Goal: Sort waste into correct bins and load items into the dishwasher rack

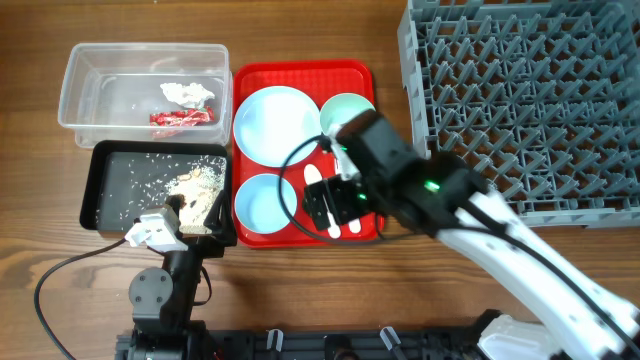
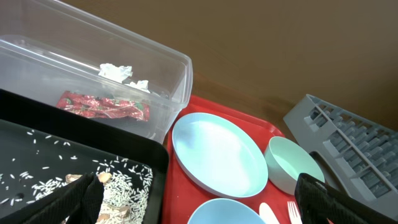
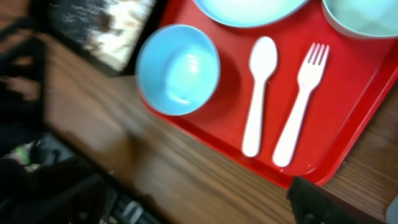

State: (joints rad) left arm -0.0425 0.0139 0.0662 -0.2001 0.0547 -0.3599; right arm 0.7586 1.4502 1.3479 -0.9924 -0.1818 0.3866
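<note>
**Both claws wide open; waste in the bins, dishes on the red tray**

Nearest the robot, the left claw (image 2: 199, 196) hangs with its fingers spread wide and nothing between them, over the near right corner of the black tray (image 1: 110, 175). To its right, the right claw (image 3: 199, 202) hovers above the near part of the red tray (image 3: 348, 93). Its fingers look wide apart and empty, though one is only a dark blur.

Under it lie the white spoon (image 3: 258, 93) and fork (image 3: 298, 106), side by side, handles toward the robot. The small blue bowl (image 3: 177, 68) sits just to their left. Farther back on the same tray are the blue plate (image 2: 217, 152) and, to its right, the green bowl (image 2: 292, 165).

Rice-like scraps (image 1: 200, 185) lie in the black tray. Behind it, the clear tub (image 1: 90, 70) holds the red-and-white wrapper (image 2: 102, 106) and the crumpled tissue (image 2: 116, 73). The grey rack (image 1: 520, 100) stands at the far right of the bench (image 1: 330, 290).
</note>
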